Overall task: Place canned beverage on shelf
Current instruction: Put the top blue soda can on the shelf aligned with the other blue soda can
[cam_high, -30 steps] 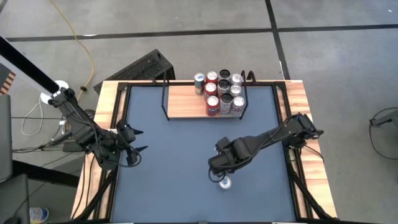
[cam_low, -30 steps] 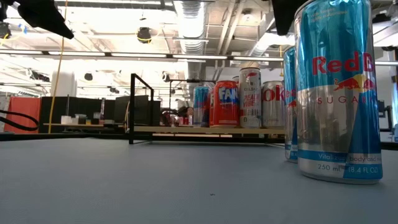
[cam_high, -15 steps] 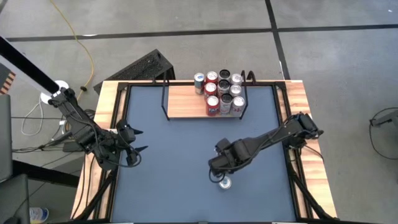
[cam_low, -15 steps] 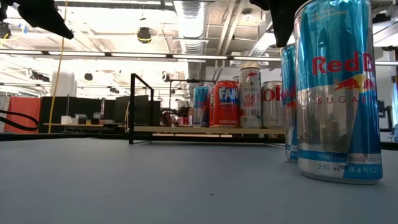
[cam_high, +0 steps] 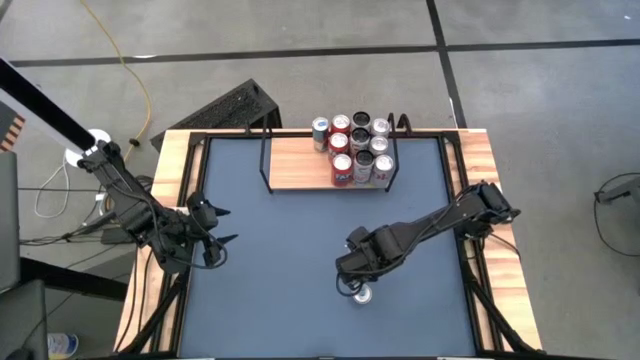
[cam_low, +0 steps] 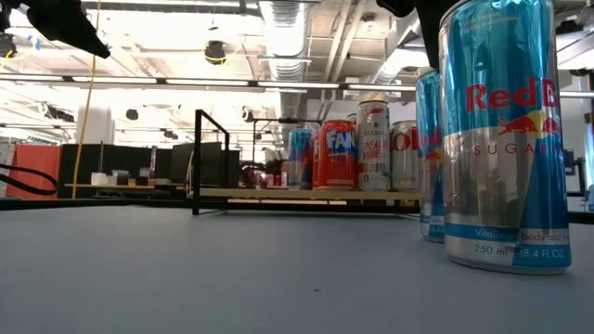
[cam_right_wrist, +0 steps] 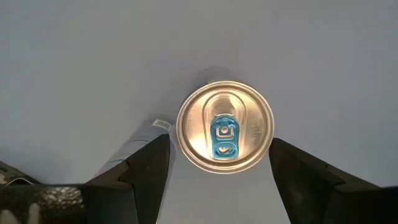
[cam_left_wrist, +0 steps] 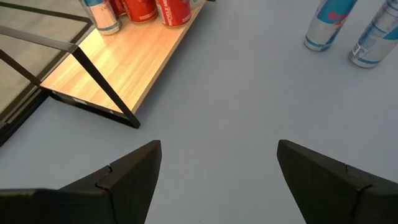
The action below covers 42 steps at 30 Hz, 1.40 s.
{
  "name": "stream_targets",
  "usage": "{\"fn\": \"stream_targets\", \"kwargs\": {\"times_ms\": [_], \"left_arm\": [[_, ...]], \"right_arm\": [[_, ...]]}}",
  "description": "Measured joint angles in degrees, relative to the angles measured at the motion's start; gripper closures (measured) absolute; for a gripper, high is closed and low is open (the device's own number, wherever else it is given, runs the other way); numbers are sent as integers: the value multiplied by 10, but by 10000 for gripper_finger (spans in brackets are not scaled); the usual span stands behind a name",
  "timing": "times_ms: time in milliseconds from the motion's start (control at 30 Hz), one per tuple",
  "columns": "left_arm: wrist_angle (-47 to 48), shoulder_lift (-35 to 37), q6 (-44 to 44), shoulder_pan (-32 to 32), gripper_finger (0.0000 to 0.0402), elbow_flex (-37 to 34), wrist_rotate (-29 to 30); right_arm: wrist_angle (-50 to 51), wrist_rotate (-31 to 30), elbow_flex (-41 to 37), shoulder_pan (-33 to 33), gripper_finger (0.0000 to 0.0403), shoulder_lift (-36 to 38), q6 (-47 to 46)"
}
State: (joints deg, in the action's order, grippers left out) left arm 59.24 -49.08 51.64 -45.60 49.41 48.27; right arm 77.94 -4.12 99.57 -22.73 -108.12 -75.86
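Note:
Two slim blue-and-silver beverage cans stand upright on the dark table top. The nearer one (cam_high: 363,295) (cam_low: 501,139) is free. The farther one (cam_low: 428,158) (cam_right_wrist: 225,126) stands under my right gripper (cam_high: 351,282) (cam_right_wrist: 219,149), which points down, open. Its fingers (cam_right_wrist: 152,168) stand on either side of the can's top without touching it. The shelf (cam_high: 300,165) (cam_low: 306,193), a light wood board with a black wire frame, stands at the table's far side. Several cans (cam_high: 355,148) crowd its right end. My left gripper (cam_high: 222,226) (cam_left_wrist: 217,168) waits open, raised, at the table's left.
The shelf's left end (cam_left_wrist: 118,62) is bare wood. The nearer can's side (cam_right_wrist: 140,146) stands just outside one of my right gripper's fingers. A black ribbed object (cam_high: 225,110) lies beyond the table's far left corner. Wooden rails (cam_high: 170,170) edge the table.
My right gripper has sunk a little toward the farther can, still open. That can has shifted slightly. Nothing else has moved.

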Motion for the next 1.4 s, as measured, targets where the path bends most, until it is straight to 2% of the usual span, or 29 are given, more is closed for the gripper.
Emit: {"fn": "stream_targets", "kwargs": {"times_ms": [700,967,1067,1300,1400], "left_arm": [[-1,0,13,0,90,0,16],[-1,0,13,0,90,0,18],[0,0,13,0,90,0,21],[0,0,13,0,90,0,21],[0,0,13,0,90,0,21]], "right_arm": [[-23,0,-23,12,132,6,45],[-34,21,-40,11,134,6,50],[-34,19,-40,11,147,6,51],[-34,17,-40,11,214,6,59],[-34,16,-40,11,228,7,71]]}}
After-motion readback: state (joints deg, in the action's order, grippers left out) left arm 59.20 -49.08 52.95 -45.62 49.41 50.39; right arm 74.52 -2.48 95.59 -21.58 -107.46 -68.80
